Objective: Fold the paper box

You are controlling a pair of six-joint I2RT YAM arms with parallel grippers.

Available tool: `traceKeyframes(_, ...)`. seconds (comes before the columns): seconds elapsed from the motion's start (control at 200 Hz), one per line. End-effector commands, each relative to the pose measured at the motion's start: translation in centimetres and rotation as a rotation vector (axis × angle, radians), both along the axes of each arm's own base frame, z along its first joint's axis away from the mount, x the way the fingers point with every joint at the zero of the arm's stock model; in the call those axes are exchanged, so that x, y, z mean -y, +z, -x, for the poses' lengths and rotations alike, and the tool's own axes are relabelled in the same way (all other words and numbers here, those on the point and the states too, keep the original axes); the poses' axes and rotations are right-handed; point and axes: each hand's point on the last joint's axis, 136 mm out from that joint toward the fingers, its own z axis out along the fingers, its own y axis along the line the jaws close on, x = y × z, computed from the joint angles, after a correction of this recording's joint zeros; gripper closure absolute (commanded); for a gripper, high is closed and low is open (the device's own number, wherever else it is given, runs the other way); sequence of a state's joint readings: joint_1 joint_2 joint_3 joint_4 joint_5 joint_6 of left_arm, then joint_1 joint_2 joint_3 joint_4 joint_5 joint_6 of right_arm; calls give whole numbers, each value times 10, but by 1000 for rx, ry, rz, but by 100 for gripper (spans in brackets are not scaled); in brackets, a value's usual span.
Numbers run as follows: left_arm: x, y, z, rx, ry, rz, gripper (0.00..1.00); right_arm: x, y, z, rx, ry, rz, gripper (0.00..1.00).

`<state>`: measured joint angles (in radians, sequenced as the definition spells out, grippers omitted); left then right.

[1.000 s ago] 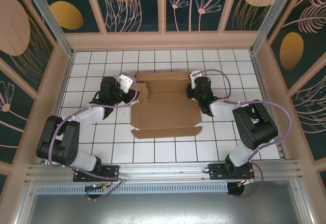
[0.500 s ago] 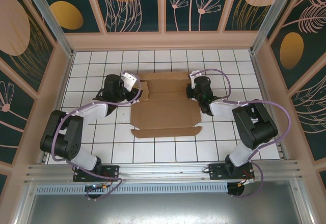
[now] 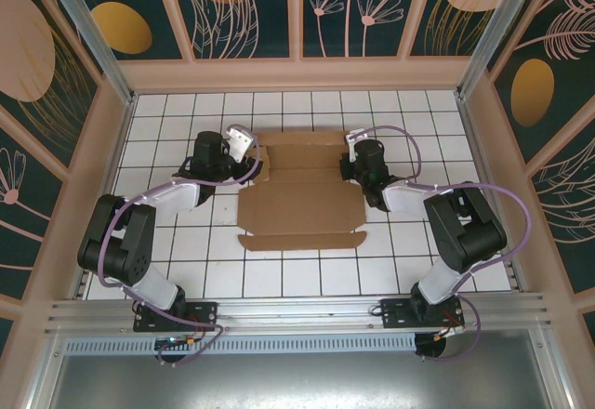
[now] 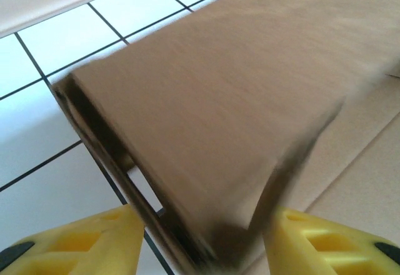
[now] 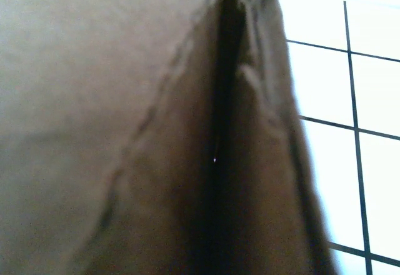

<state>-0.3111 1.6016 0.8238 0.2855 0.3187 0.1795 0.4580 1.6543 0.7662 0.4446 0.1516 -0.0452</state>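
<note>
Paper box (image 3: 302, 206), part-folded at mid-table, its far wall running left–right between the arms. The left gripper (image 4: 200, 244) straddles the left end flap (fingers apart, grip uncertain). The right gripper (image 3: 351, 156), closed, meets the right end.

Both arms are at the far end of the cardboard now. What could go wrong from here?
1. The left gripper has its fingers apart on either side of the raised flap. Loosely held like this, the flap could spring back flat.
2. The right gripper looks shut on the right edge of the box. A pull from there might crease, tear or drag the whole sheet.
</note>
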Motion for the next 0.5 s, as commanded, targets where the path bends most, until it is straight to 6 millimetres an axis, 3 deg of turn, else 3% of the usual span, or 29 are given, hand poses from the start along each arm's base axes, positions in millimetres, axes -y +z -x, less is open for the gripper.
traceKeyframes(0.0,1,0,-8,-5,22,-18,45,-13,13,-6,22,30,-40,100)
traceKeyframes(0.08,-1,-2,-13,-10,40,-28,42,-13,14,-6,24,30,-40,100)
traceKeyframes(0.18,-2,-1,-16,-6,46,-35,49,-13,14,-6,21,31,-39,100)
traceKeyframes(0.24,-2,0,-19,-5,52,-33,58,-13,14,-6,22,31,-39,100)
traceKeyframes(0.355,-4,3,-23,5,72,-36,86,-12,15,-6,22,21,-41,100)
traceKeyframes(0.495,-16,3,-31,11,153,-68,96,-4,14,-6,28,-51,-21,100)
